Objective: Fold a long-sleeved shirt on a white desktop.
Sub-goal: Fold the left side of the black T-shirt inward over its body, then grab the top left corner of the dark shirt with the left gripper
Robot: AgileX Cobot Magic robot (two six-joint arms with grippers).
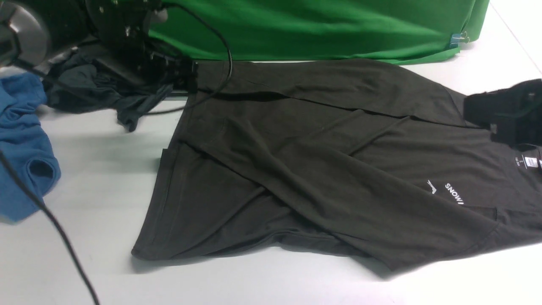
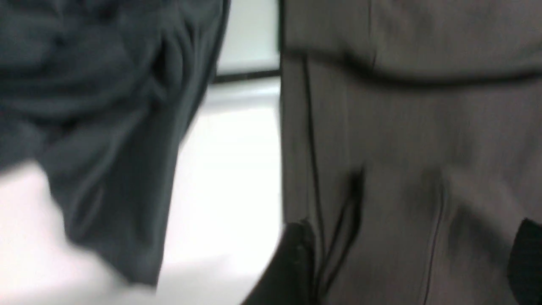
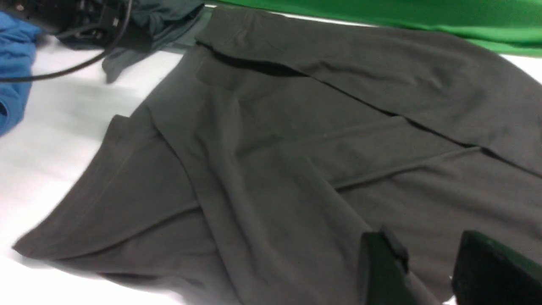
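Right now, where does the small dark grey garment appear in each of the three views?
Front view: grey garment at upper left, beside the blue garment.
Left wrist view: grey garment across a white gap from the long-sleeved shirt.
Right wrist view: grey garment by the shirt's far corner.
Shared landmark: that shirt.

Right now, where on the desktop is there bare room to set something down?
The desktop is bare between the blue garment and the shirt, and along the near edge before the shirt. Crowded far left: grey garment, cable.
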